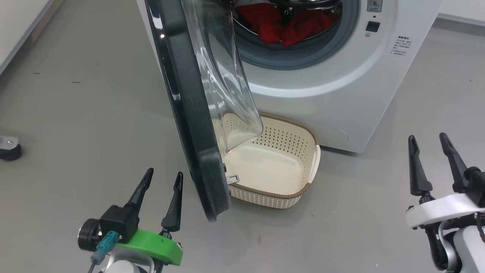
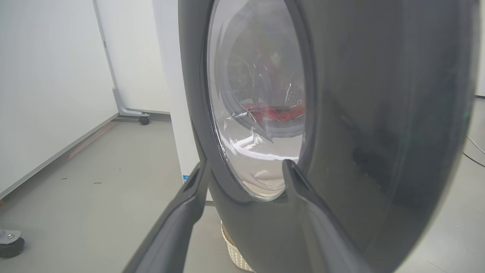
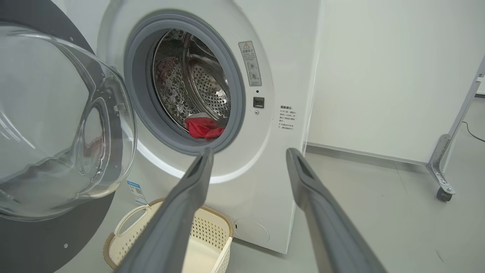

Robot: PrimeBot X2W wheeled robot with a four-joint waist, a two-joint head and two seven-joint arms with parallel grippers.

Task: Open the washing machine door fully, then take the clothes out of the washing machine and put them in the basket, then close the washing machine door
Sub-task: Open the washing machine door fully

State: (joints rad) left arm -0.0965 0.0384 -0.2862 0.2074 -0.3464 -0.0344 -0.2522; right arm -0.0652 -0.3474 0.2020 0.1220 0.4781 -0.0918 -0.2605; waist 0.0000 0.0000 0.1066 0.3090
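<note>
Your left gripper sits lowest and nearest, fingers spread wide with nothing between them, just beside the free edge of the door. The right gripper is also spread and empty, well apart from everything at the right. The door stands only part open, edge-on to the head view, and its glass bowl overhangs the left end of the basket, so the step in hand looks to be swinging it fully open. Work from the rim, not the glass: your surest way is probably to set one left finger behind the free edge, near the latch hook, and draw it leftward along the hinge's arc (a straight pull would likely slip off the glossy rim). From the left wrist view the fingers frame the door's outer face, though you cannot tell whether they touch it. You have room: the floor left of the door is open up to a small black foot at the far edge. Mind the basket, which sits against the washer under the opening, with the door's lower edge just beside its left corner. The clothes lie red in the drum, low behind the grey gasket, and the right gripper should have an open path to them once the door is aside.
</note>
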